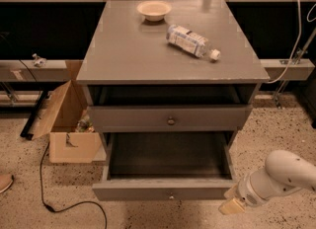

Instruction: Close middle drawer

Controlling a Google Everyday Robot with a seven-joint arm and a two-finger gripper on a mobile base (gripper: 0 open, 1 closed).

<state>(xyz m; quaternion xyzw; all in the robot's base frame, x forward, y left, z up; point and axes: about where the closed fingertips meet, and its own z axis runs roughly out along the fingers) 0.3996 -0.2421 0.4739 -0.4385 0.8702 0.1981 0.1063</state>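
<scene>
The middle drawer (163,189) is a grey wooden drawer pulled far out of the grey cabinet (168,50). Its interior is dark and looks empty, and its flat front panel has a small round knob (171,197). Above it is the uppermost grey front (128,118) with a brass knob (171,121). The lowest front is hidden under the open drawer. My gripper (232,205), on a white arm (281,173), is low at the drawer front's right end, just beside its corner.
A white bowl (154,10) and a plastic bottle (192,41) lying on its side are on the cabinet top. An open cardboard box (66,124) stands left of the cabinet. A black cable (59,206) runs across the speckled floor.
</scene>
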